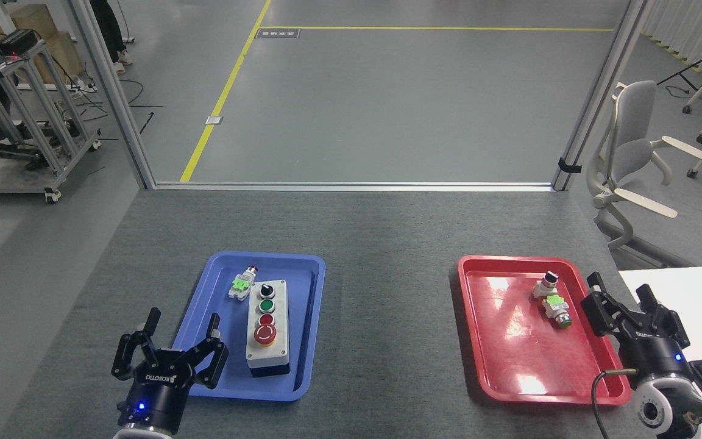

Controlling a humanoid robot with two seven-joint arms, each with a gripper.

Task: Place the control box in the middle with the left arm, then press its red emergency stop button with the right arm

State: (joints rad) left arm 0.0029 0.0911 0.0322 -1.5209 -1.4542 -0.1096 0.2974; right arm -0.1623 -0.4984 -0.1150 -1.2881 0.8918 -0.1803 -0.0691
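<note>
Grey felt surface (pixel 387 244): control box (pixel 267 326) lies long-axis near-far in blue tray (pixel 217 274), emergency stop button (pixel 265 334) nearest; left gripper (pixel 181 322) spread wide, empty.

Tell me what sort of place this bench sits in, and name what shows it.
Most likely a robotics lab or industrial test hall. A yellow painted floor line marks out the smooth grey concrete floor, a wheeled aluminium-profile equipment cart stands at left, and a dark-grey felt-covered workbench holds coloured trays of switch parts.
</note>
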